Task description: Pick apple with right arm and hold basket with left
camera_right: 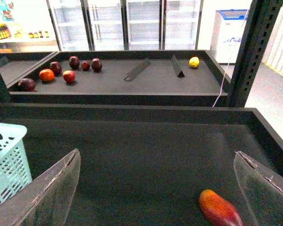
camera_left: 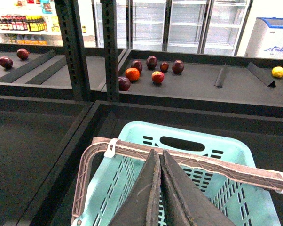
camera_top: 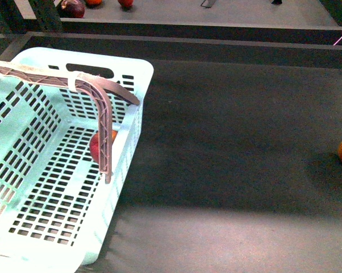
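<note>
no readable text, bottle labels on far shelves too small, freezer chest graphic illegible

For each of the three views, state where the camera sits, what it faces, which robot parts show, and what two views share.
Front view: on the body, looking down at the basket holding the apple; no arm visible.
Left wrist view: above the left gripper, shut on the handle, facing the shelf of fruit.
Right wrist view: behind the open right gripper, facing the dark tray and an orange-red fruit.
Shared: both wrist views show the basket and the far shelf.
</note>
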You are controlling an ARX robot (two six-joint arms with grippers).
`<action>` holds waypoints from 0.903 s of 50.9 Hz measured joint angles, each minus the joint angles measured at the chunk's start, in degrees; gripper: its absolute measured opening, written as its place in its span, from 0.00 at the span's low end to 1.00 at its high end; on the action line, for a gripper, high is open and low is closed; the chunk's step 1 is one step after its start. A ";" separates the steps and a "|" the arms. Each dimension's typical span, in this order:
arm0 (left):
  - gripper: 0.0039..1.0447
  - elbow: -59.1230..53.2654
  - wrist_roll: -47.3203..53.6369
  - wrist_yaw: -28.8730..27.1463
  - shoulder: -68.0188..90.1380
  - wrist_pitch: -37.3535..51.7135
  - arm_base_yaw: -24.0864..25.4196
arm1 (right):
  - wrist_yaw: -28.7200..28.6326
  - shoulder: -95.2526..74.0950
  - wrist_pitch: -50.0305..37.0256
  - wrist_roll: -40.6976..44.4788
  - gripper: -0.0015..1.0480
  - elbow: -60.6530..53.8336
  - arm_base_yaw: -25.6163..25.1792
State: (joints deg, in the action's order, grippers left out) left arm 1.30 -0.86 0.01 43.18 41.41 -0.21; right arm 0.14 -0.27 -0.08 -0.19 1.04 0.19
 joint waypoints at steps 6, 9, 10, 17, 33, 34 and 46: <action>0.03 -0.42 0.04 -0.02 -6.75 -6.01 0.00 | -0.02 0.00 0.00 0.00 0.91 0.00 0.00; 0.03 -0.44 0.07 -0.02 -9.44 -8.48 0.00 | -0.02 0.00 0.00 0.00 0.91 0.00 0.00; 0.03 -0.44 0.07 -0.02 -10.21 -9.20 0.00 | 0.00 0.00 0.00 0.00 0.91 0.00 0.00; 0.03 -0.44 0.11 -0.02 -15.23 -13.77 0.00 | 0.00 0.00 0.00 0.00 0.91 0.00 0.00; 0.03 -0.44 0.20 -0.02 -24.48 -22.67 0.00 | -0.02 0.00 0.00 0.00 0.91 0.00 0.00; 0.03 -0.44 0.20 -0.02 -24.94 -23.10 0.00 | -0.02 0.00 0.00 0.00 0.91 0.00 0.00; 0.03 -0.44 0.20 -0.02 -29.86 -28.02 0.00 | -0.02 0.00 0.00 0.00 0.91 0.00 0.00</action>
State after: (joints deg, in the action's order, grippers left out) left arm 0.86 -0.67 -0.01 13.32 13.39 -0.21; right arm 0.12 -0.27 -0.08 -0.19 1.04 0.19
